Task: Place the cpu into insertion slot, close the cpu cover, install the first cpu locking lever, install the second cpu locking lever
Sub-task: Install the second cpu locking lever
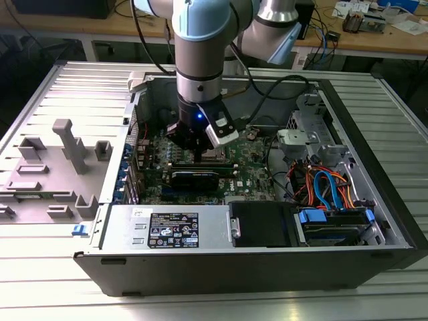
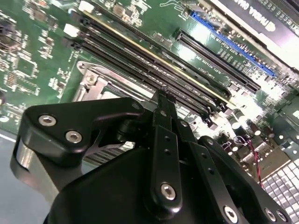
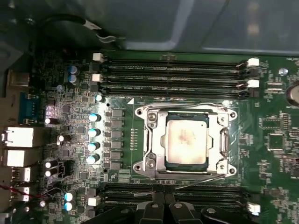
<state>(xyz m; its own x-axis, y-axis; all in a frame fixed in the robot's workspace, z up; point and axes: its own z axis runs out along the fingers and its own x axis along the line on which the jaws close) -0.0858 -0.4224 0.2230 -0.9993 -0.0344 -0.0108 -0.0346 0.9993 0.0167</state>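
- The arm (image 1: 200, 40) has pale blue joint caps on silvery-grey tubes, with a polished metal collar above the black wrist.
- A small blue light (image 1: 199, 118) glows on the black wrist housing, well above the jaws.
- A white-and-black block (image 1: 223, 129) is mounted beside the wrist.
- Black cables (image 1: 267, 90) trail off the arm.
- The gripper (image 2: 161, 100) is matte black, with flat linkage bars and silver round-head screws (image 2: 74, 136) behind the jaws.

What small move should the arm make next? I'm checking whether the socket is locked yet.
Probably shift the gripper toward the thin lever wire at the socket's near edge: the cpu sits seated, the cpu cover lies flat around it, and that wire seems to angle loose.
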